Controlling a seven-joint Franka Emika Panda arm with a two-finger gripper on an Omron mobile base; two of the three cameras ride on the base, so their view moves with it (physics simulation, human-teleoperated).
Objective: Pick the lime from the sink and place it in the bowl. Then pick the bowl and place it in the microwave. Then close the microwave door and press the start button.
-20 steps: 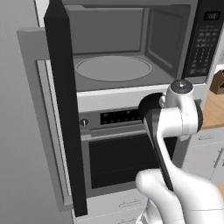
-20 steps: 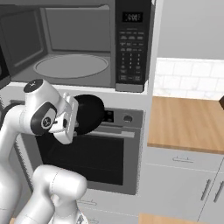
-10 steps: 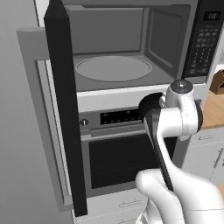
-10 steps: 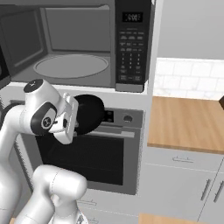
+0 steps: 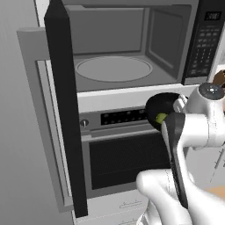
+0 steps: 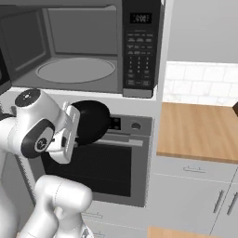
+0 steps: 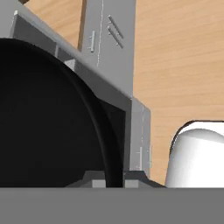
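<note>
matt black bowl [image 6: 93, 122], glossy black microwave door [image 5: 66, 110], smooth wood-grain counter [image 6: 200, 130].

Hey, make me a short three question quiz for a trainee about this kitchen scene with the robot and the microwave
1. True or false: the microwave door is shut.
2. What does the gripper hold? A) a cup B) the black bowl C) nothing
3. Fill in: the lime lies in the ____.

Key:
1. False: it stands open, showing the turntable.
2. B: the fingers pinch its rim.
3. Bowl, held in front of the oven, below the microwave.
</note>
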